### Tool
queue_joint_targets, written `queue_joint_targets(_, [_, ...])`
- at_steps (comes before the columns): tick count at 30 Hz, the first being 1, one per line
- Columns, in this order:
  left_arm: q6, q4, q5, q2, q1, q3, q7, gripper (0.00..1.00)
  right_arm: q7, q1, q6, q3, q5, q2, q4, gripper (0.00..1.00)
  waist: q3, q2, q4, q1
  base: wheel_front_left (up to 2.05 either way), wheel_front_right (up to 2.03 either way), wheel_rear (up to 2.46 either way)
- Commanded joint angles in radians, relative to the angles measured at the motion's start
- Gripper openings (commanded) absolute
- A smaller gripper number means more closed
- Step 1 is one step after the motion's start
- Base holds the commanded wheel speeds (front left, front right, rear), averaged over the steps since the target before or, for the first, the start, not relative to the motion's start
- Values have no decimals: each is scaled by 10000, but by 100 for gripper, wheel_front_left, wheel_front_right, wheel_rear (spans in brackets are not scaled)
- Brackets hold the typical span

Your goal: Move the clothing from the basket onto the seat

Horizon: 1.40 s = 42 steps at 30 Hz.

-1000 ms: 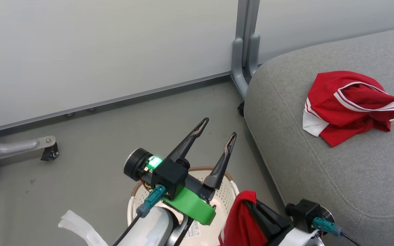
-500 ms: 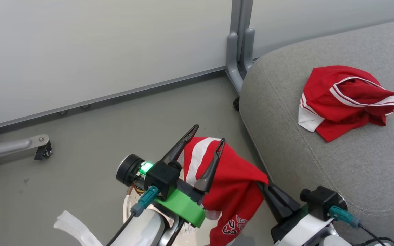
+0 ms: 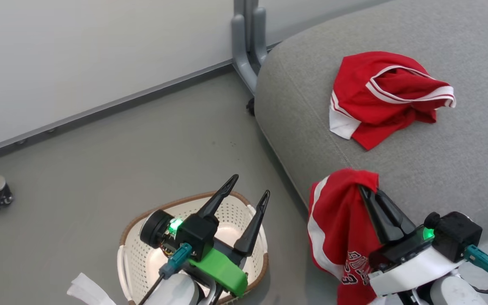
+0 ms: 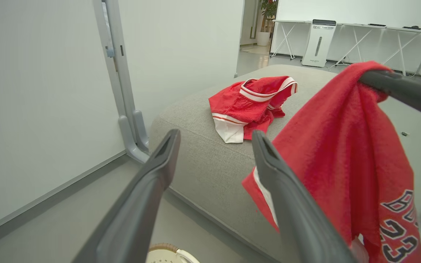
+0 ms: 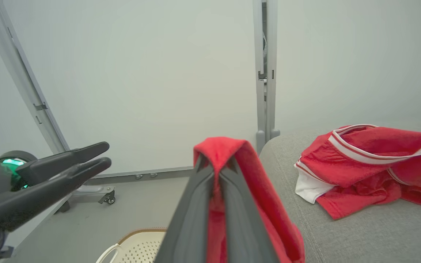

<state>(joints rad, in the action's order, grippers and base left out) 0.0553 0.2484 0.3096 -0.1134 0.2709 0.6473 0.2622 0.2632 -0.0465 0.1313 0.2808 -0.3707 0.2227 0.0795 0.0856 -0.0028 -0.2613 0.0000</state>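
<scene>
Basket (image 3: 140,254) stands on grey floor (image 3: 100,161), lower left. Left gripper (image 3: 250,185) hovers over it, fingers spread wide, nothing between them.

Just right of it, lettered red garment (image 3: 333,220) hangs limp at the seat's near edge. Right gripper (image 3: 367,194) pinches its top fold, fingers pressed together on the cloth.

Seat (image 3: 439,169) is a grey cushion. Striped red garment (image 3: 375,97) lies crumpled on top, apart from the hanging one.

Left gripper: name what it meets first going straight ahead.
Probably the seat, its side framed between the fingers of the left gripper; the hanging jersey sits beside that line. Depth unclear.
</scene>
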Motion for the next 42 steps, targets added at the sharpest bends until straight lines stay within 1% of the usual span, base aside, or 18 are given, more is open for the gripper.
queue_joint_targets(1, [10,-29,-77,-12,-104,-58,30,100,22,146,-11,-138,95,-28,170,0,573,28,-885,0,0,0,0])
queue_joint_targets(6, [181,-32,-415,-60,110,-64,33,100,22,251,-11,-424,204,-168,430,0,954,28,-1813,0,0,0,0])
queue_joint_targets(12, [342,36,-511,-110,389,-147,34,100,22,187,-11,-494,252,-365,598,0,1380,28,-2751,0,0,0,0])
queue_joint_targets(18, [554,376,-629,-90,899,165,35,100,22,387,-11,-982,357,-608,1093,0,1895,28,-2932,0,0,0,0])
queue_joint_targets(22, [648,625,-585,-98,1285,398,35,100,22,469,-11,-1137,159,-431,1498,0,2245,28,-2964,0,0,0,0])
queue_joint_targets(25, [661,740,-527,-167,1544,436,-20,100,22,-57,-11,-1334,-117,-162,1924,0,2642,28,-2973,0,0,0,0])
queue_joint_targets(29, [673,592,-495,-339,1970,399,-344,100,20,-1330,-11,-1958,-781,266,2521,0,3512,28,-2946,0,0,0,0])
queue_joint_targets(31, [697,441,-474,-413,2200,500,-442,100,22,-2224,-11,-2494,-1193,483,2711,0,3994,28,-2703,0,0,0,0])
queue_joint_targets(33, [719,317,-562,-560,2476,626,-574,100,20,-3224,-11,-3127,-1479,860,2721,0,4496,28,-2397,0,0,0,0])
queue_joint_targets(35, [729,219,-637,-635,2768,733,-646,100,19,-4270,-11,-3615,-1985,1150,2446,0,4945,28,-2057,0,0,0,0])
queue_joint_targets(37, [737,135,-759,-696,2998,826,-685,100,13,-5523,-11,-4047,-2276,1858,1888,0,5334,28,-1696,0,0,0,0])
queue_joint_targets(39, [730,57,-842,-684,3176,896,-668,100,11,-6500,-11,-4234,-2583,2359,1135,0,5630,28,-1343,0,0,0,0])
queue_joint_targets(42, [689,-3,-964,-699,3377,937,-570,100,13,-7675,-11,-4185,-2695,3124,-104,0,5956,28,-903,0,0,0,0])
